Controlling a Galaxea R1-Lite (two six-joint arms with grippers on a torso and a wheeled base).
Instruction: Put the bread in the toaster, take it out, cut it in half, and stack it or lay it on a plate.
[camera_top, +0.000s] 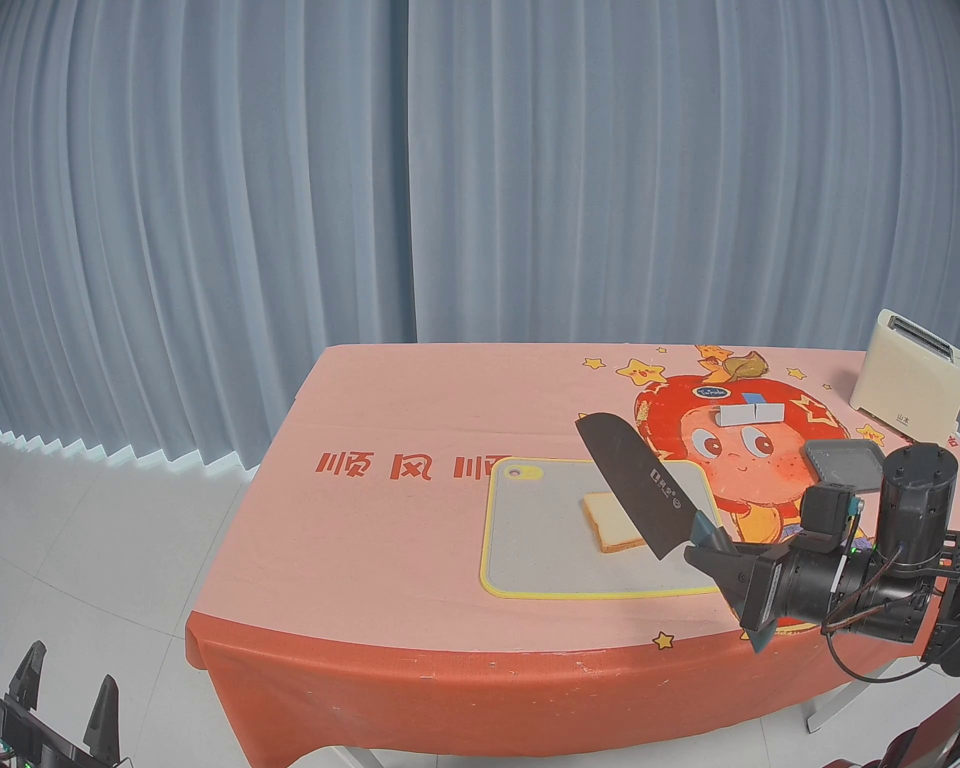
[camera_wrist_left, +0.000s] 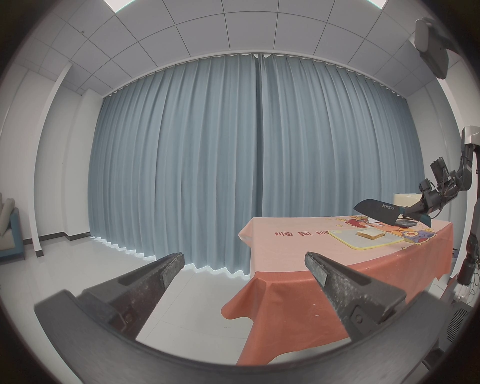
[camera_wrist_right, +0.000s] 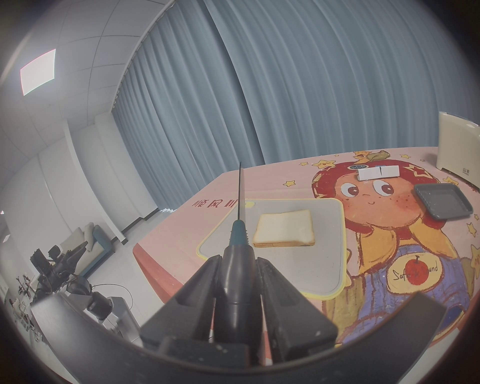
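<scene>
A slice of white bread (camera_top: 612, 520) (camera_wrist_right: 284, 228) lies flat on the yellow-rimmed cutting board (camera_top: 535, 545) (camera_wrist_right: 310, 265). My right gripper (camera_top: 735, 585) (camera_wrist_right: 239, 265) is shut on the handle of a black knife (camera_top: 640, 495) (camera_wrist_right: 239, 195). The blade hangs in the air above the board, edge down, beside the bread and apart from it. The cream toaster (camera_top: 908, 375) (camera_wrist_right: 457, 147) stands at the table's far right. A grey plate (camera_top: 845, 463) (camera_wrist_right: 443, 200) lies in front of it. My left gripper (camera_top: 65, 700) (camera_wrist_left: 245, 272) is open and holds nothing, low and well left of the table.
Two small white blocks (camera_top: 752, 413) (camera_wrist_right: 378, 172) rest on the cartoon print behind the board. The pink tablecloth (camera_top: 400, 540) is bare to the left of the board. A grey curtain (camera_top: 400, 170) hangs behind the table.
</scene>
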